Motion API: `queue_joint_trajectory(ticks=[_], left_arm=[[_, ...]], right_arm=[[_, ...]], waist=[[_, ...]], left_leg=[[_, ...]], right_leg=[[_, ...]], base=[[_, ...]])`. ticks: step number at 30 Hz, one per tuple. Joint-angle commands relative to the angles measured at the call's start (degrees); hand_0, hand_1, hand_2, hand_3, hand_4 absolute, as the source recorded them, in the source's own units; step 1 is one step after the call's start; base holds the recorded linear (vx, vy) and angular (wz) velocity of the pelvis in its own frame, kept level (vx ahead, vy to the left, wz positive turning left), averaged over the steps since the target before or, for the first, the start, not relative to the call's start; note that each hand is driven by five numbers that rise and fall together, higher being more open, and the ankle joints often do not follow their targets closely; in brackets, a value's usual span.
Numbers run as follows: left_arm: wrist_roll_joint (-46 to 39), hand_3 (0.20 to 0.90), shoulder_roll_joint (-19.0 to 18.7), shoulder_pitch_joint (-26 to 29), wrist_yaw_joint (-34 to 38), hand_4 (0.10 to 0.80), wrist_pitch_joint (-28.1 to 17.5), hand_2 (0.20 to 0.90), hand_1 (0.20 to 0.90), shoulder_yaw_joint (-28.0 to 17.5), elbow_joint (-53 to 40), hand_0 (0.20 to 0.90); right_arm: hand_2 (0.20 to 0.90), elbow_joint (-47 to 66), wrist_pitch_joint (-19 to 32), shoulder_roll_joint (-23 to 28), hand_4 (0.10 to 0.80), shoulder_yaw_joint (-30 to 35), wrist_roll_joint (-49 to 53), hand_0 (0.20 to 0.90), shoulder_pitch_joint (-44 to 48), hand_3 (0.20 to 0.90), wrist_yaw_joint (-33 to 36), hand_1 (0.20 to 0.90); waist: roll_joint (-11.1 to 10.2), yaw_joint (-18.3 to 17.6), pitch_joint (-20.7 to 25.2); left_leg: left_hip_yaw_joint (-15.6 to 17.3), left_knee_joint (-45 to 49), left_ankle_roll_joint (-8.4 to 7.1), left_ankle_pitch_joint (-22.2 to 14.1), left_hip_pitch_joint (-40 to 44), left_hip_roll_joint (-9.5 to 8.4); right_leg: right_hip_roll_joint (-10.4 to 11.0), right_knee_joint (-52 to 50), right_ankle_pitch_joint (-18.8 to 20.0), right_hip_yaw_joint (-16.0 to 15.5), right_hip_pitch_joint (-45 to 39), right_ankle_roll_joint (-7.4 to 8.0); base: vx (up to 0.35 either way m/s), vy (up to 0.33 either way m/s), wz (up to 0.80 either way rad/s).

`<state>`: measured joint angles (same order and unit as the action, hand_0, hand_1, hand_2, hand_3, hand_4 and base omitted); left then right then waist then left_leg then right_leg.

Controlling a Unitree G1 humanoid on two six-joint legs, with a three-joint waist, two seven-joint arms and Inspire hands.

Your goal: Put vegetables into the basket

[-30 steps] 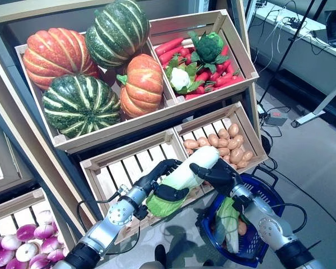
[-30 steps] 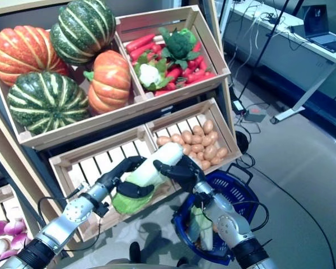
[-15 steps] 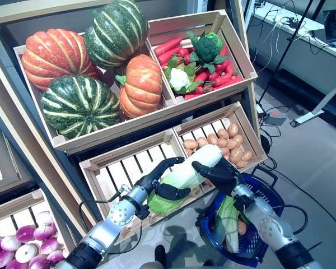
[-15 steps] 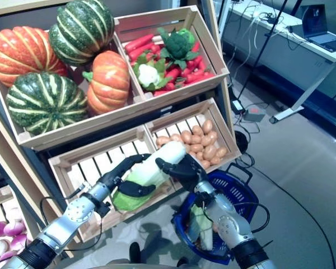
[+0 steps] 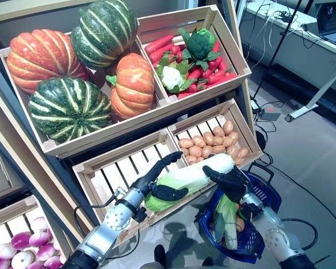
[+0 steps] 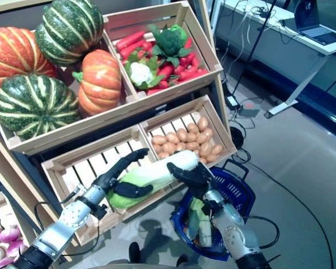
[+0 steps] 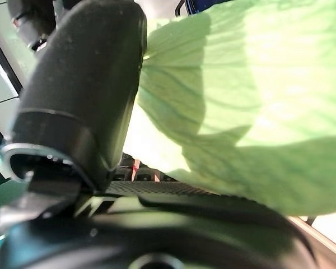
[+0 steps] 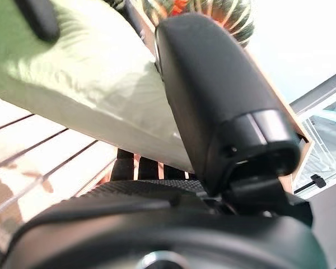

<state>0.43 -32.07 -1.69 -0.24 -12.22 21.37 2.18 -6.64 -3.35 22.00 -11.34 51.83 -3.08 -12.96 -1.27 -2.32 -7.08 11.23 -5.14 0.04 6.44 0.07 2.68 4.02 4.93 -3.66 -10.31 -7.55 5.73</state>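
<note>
The right hand carries one long cabbage (image 5: 190, 176), held in the air in front of the empty crate (image 5: 120, 168). The left hand (image 5: 154, 182) is open at the green leafy end: fingers stretched almost straight along it, thumb lying across the leaves. The right hand (image 5: 229, 182) grips the pale end, fingers and thumb wrapped around (seen best from its wrist). The blue basket (image 5: 266, 193) sits at 5 o'clock from the cabbage, already holding some vegetables.

The right hand holds a cabbage (image 6: 157, 175) over the slatted crate (image 6: 89, 168).
Left hand (image 6: 120, 178) is open at its leafy end, right hand (image 6: 191, 176) grips its white end, beside the blue basket (image 6: 235, 193).
</note>
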Motion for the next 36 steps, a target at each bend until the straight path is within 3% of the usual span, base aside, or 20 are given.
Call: queue_joint_trajectory(ticks=[1,7,17,26,36], left_arm=[[1.3,0.900,-4.1,3.1,6.9,0.800,-4.0,0.900,0.900,-15.5,2.1,0.900],[1.1,0.900,-5.9,1.1,7.7,0.800,-4.7,0.900,0.900,-18.4,2.3,0.900],[1.8,0.900,-6.0,-0.6,10.5,0.800,-5.2,0.900,0.900,-21.0,2.2,0.900],[0.9,0.900,-8.8,3.6,15.2,0.800,-4.1,0.900,0.900,-19.6,2.3,0.900],[-0.8,0.900,-10.5,12.2,30.6,0.800,-7.1,0.900,0.900,-17.4,2.5,0.900]], right_arm=[[0.300,4.5,6.0,4.2,0.400,10.4,-2.5,0.300,-0.3,0.300,-1.4,0.300],[0.300,2.1,6.4,6.2,0.400,13.1,-2.9,0.300,-2.3,0.300,-0.2,0.300],[0.300,-5.2,11.1,2.2,0.400,16.5,4.8,0.300,-1.8,0.300,6.5,0.300],[0.300,-13.5,18.4,4.8,0.400,18.2,4.5,0.300,4.4,0.300,15.4,0.300],[0.300,-24.9,28.0,9.0,0.400,21.0,7.8,0.300,16.0,0.300,32.4,0.300]], waist=[[-0.6,-0.5,1.3],[-0.6,-0.9,1.0],[-0.3,-0.8,-0.5],[0.4,0.5,-6.8],[0.9,2.5,-17.8]], left_leg=[[-1.1,0.1,-2.70,-6.6,4.2,2.21],[-1.1,0.1,-2.79,-6.4,3.9,2.27],[-0.4,0.6,-2.53,-6.1,2.8,2.34],[-2.2,1.9,-2.06,-6.1,-1.2,1.35],[-2.8,15.8,-2.73,-7.7,-14.6,1.01]], right_leg=[[0.1,0.1,5.1,0.5,3.7,1.00],[-0.2,0.1,5.2,0.8,4.2,0.88],[-1.0,-2.0,4.1,0.9,5.6,0.29],[-1.4,-6.1,2.7,0.4,9.7,-0.33],[-1.6,-16.3,0.7,-1.1,19.2,-2.34]], base=[[-0.032,-0.030,-0.04],[-0.016,-0.014,-0.01],[0.003,-0.011,0.00],[-0.096,-0.036,0.02],[-0.143,-0.076,0.08]])
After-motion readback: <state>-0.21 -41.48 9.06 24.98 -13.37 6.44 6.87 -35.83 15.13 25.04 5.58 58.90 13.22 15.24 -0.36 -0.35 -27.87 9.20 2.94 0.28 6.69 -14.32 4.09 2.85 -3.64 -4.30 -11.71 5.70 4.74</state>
